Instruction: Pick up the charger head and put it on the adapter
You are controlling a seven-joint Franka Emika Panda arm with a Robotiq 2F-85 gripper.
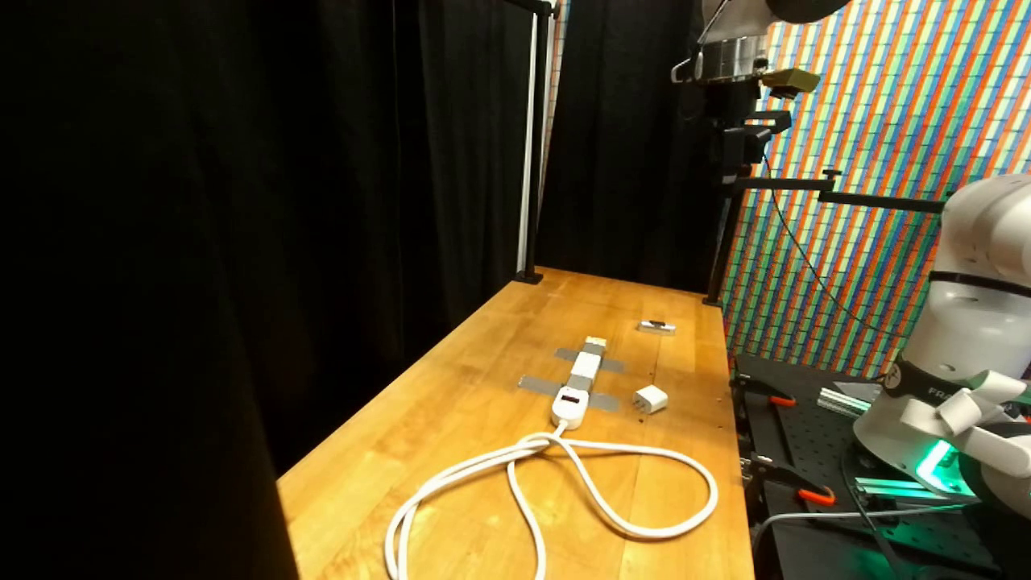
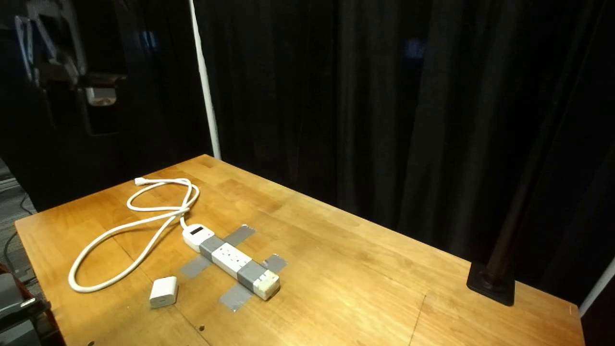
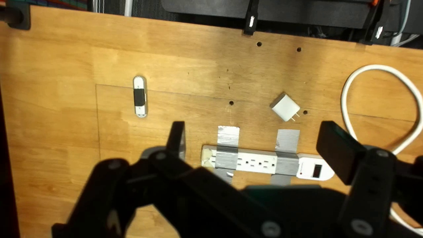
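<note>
The charger head (image 1: 651,399) is a small white block lying on the wooden table beside the adapter, seen in both exterior views (image 2: 164,292). In the wrist view its two prongs point toward the lower right from the charger head (image 3: 285,107). Grey tape holds the adapter (image 3: 256,161), a whitish power strip, flat to the table, and it shows in both exterior views (image 1: 585,367) (image 2: 231,256). High above the table, my gripper (image 3: 257,143) stands wide open with nothing between its fingers. Its right finger (image 3: 340,152) covers part of the view near the adapter's display end.
A long white cord (image 3: 345,102) loops from the adapter's end across the table. A small flat white-and-black object (image 3: 139,96) lies farther along the table. Black clamps (image 3: 251,19) grip one table edge. A dark post (image 2: 490,283) stands at a table edge, before black curtains.
</note>
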